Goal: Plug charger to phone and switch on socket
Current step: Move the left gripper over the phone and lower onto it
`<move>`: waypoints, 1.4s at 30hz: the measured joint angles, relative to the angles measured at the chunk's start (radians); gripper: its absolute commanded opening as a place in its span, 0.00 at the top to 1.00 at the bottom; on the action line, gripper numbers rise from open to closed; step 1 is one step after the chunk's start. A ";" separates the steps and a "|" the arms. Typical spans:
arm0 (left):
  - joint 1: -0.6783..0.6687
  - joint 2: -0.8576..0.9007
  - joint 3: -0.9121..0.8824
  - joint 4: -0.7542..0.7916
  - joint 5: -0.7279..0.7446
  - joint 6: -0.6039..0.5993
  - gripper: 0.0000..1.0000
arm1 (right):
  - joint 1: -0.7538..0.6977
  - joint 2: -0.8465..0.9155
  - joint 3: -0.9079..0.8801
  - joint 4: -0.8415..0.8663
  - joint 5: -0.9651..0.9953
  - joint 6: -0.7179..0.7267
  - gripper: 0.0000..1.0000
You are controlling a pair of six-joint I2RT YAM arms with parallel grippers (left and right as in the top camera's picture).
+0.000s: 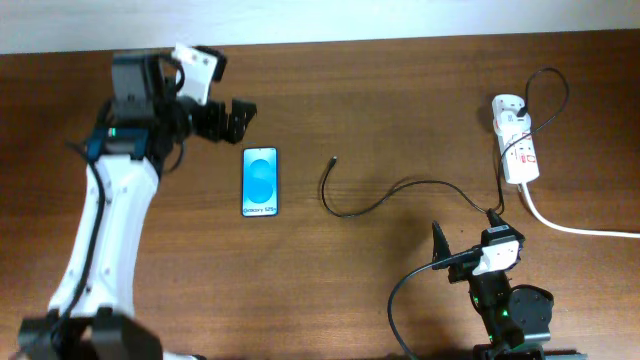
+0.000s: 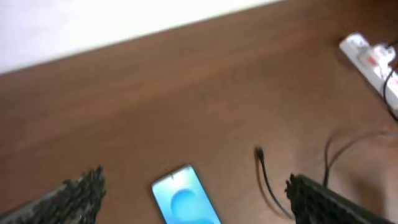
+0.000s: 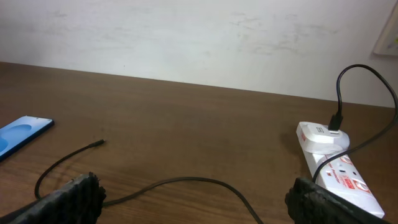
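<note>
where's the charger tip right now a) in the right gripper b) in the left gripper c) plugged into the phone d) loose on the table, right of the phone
d: the charger tip lies loose to the right of the phone, with a clear gap between them and nothing holding it.

left pincer (image 2: pixel 196 194): jaws wide apart, arm extended | right pincer (image 3: pixel 196 191): jaws wide apart, arm folded
</note>
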 measured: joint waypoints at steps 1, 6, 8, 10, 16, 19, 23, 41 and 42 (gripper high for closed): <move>0.000 0.034 0.052 -0.051 0.001 0.002 0.01 | 0.000 0.000 0.000 0.000 0.000 0.000 0.02; 0.000 0.137 0.194 -0.196 -0.014 0.011 0.01 | 0.000 0.000 0.000 0.000 0.000 0.000 0.02; 0.000 0.139 0.196 -0.220 -0.016 0.010 0.01 | 0.000 0.000 0.000 0.000 0.000 0.000 0.02; 0.000 0.139 0.198 -0.243 -0.016 0.010 0.01 | 0.000 0.000 0.000 0.000 0.000 0.000 0.02; -0.005 0.141 0.198 -0.247 0.011 0.010 0.00 | 0.000 0.000 0.000 0.000 0.000 0.000 0.01; -0.035 0.174 0.203 -0.215 0.003 -0.002 0.02 | 0.000 0.000 0.000 0.000 0.000 0.000 0.02; -0.104 0.231 0.203 -0.193 -0.190 -0.127 0.01 | 0.000 0.000 0.000 0.000 0.000 0.000 0.02; -0.208 0.517 0.211 -0.314 -0.369 -0.370 0.01 | 0.000 0.000 0.000 0.000 0.000 0.000 0.01; -0.214 0.527 0.211 -0.317 -0.380 -0.378 0.01 | 0.000 0.000 0.000 0.000 0.000 0.000 0.02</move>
